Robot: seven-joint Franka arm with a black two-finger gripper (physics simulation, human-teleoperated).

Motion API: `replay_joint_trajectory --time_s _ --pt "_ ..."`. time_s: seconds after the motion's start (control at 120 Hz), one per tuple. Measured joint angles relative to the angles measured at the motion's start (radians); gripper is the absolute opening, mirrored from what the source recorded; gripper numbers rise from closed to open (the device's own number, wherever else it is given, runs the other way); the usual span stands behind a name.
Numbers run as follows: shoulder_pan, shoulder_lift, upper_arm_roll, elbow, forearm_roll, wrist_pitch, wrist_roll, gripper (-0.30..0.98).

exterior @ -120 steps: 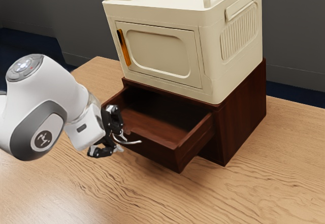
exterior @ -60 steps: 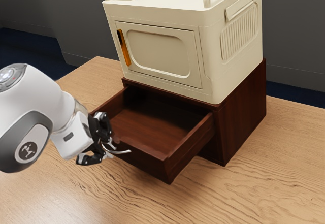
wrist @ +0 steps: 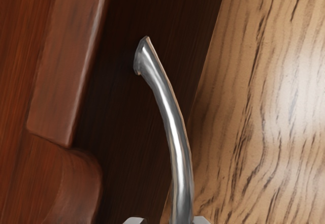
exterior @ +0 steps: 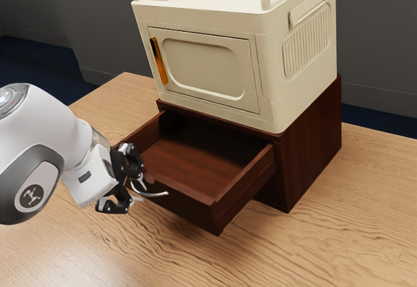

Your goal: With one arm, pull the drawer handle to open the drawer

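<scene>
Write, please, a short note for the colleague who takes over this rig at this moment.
Gripper: open, fingers on either side of the drawer handle, not clamped on it.
Drawer: well out of the dark wooden cabinet; the cream cabinet stands on top, its door shut.
Done: the drawer is open.
Left: probably only backing the hand clear; I would do it gently, as the handle lies between the fingers.

Rounded white arm (exterior: 62,127), grey trim (exterior: 16,173), seemingly a dark round emblem (exterior: 31,196), black jointed claw (exterior: 138,189)
</scene>
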Motion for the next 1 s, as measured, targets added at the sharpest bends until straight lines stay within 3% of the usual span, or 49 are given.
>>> replay_joint_trajectory --time_s 0.192,0.283,0.667,1.0 --pt "0.0 -0.013 0.008 0.0 -0.001 -0.007 0.002 0.23" --pt "-0.002 -0.027 0.015 -0.001 -0.001 -0.012 0.003 0.24" --pt "-0.049 -0.109 0.018 0.001 -0.008 -0.037 -0.024 0.59" --pt "-0.048 -0.075 0.075 0.133 -0.003 -0.247 -0.418 0.67"
